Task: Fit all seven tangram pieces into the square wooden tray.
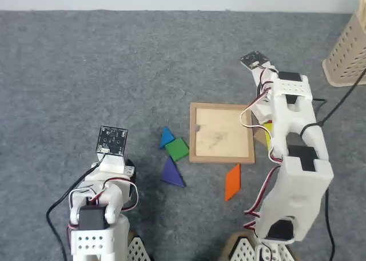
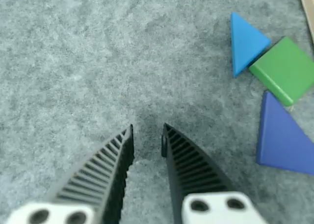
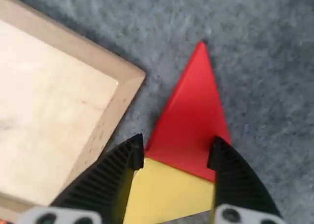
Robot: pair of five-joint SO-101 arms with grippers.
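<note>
Pieces lie loose on the grey worktop (image 1: 86, 72), and every one you can see sits outside the square wooden tray (image 1: 220, 107). The tray is at centre right of the high view, a light wood frame around a pale floor with faint smudges.

Just left of the tray is a cluster of three. A small light blue triangle (image 1: 166, 136) touches a green square (image 1: 177, 149) at one edge, and an indigo triangle (image 1: 171, 173) lies just below them. An orange parallelogram (image 1: 232, 181) lies on its own just below the tray's lower right corner.

In the right wrist view a red triangle (image 3: 191, 116) lies beside the tray's corner, its base flush against a yellow piece (image 3: 167, 189).

Your right gripper (image 3: 177, 143) has its jaws spread, one on each side of the seam where red meets yellow. You cannot tell whether they touch the pieces.

Your left gripper (image 2: 147, 131), at the lower left of the high view, has its jaws slightly parted over bare worktop. It grips nothing and is well apart from the cluster.

A beige perforated basket (image 1: 349, 49) stands at the upper right edge of the high view, and its contents cannot be made out.
</note>
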